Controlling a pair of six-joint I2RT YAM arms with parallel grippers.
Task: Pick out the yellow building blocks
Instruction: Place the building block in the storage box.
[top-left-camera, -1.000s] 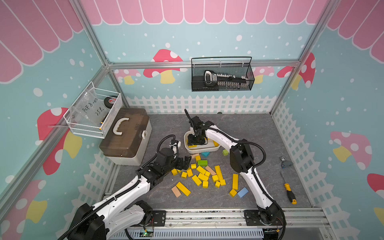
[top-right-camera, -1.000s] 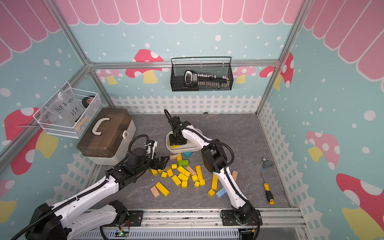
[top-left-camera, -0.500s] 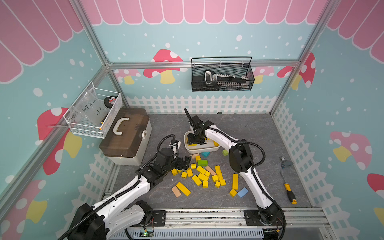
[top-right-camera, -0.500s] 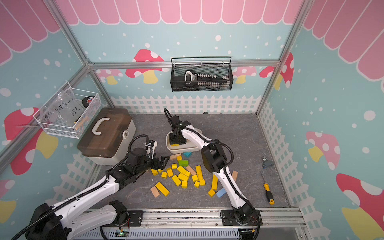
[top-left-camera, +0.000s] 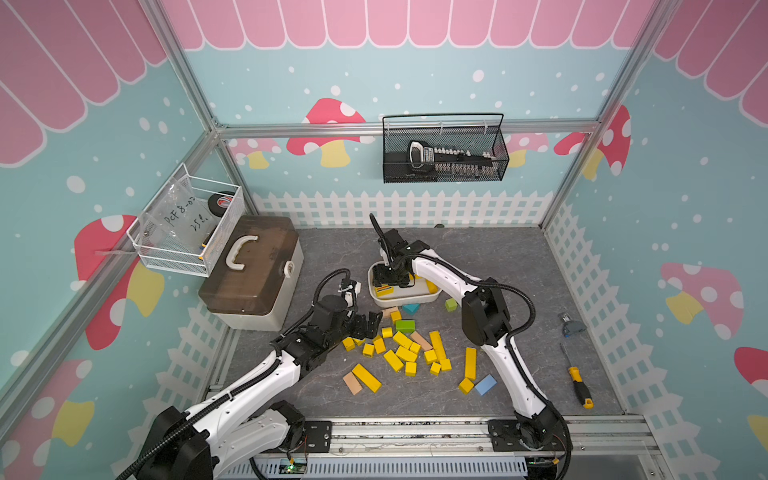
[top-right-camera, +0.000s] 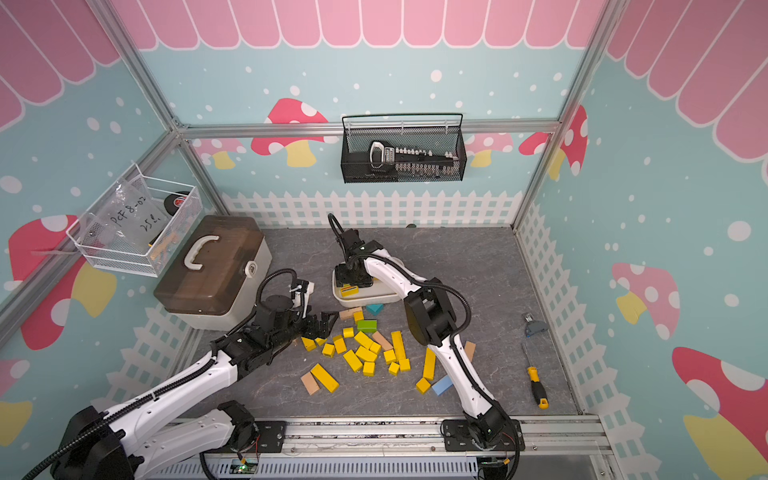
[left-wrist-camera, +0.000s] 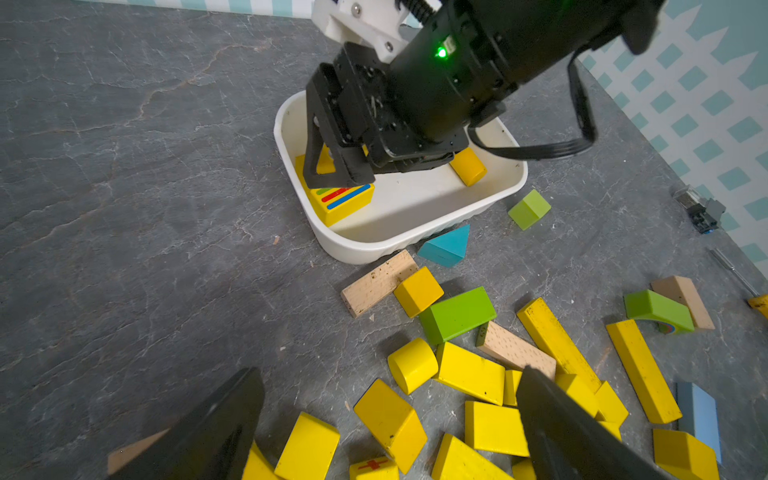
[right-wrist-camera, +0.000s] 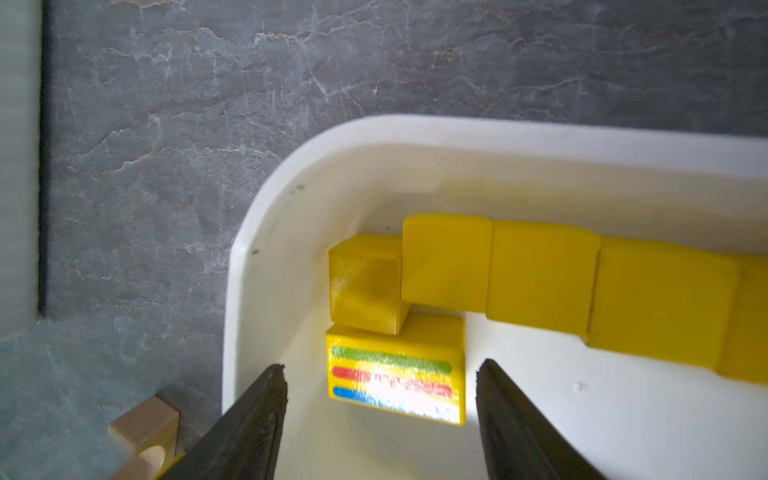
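Several yellow building blocks (top-left-camera: 405, 353) (top-right-camera: 365, 353) lie scattered on the grey floor in both top views. More of them fill the white tray (top-left-camera: 415, 297) (left-wrist-camera: 399, 245). One yellow block with green, red and blue stripes (right-wrist-camera: 395, 382) (left-wrist-camera: 345, 199) lies in a corner of the tray. My right gripper (right-wrist-camera: 381, 365) (top-left-camera: 388, 276) hangs open over it, with a gap between the block and each jaw. My left gripper (left-wrist-camera: 388, 372) (top-left-camera: 370, 322) is wide open and empty, well above the left edge of the floor pile.
Among the yellow blocks lie a green brick (top-left-camera: 405, 325), a teal wedge (top-left-camera: 411, 308), tan blocks (top-left-camera: 352, 383) and a blue block (top-left-camera: 485, 384). A brown-lidded toolbox (top-left-camera: 253, 270) stands at the left. A screwdriver (top-left-camera: 577, 380) lies at the right.
My right gripper's jaws have spread apart over the tray, and the striped block now lies free between them. The left arm has not moved.
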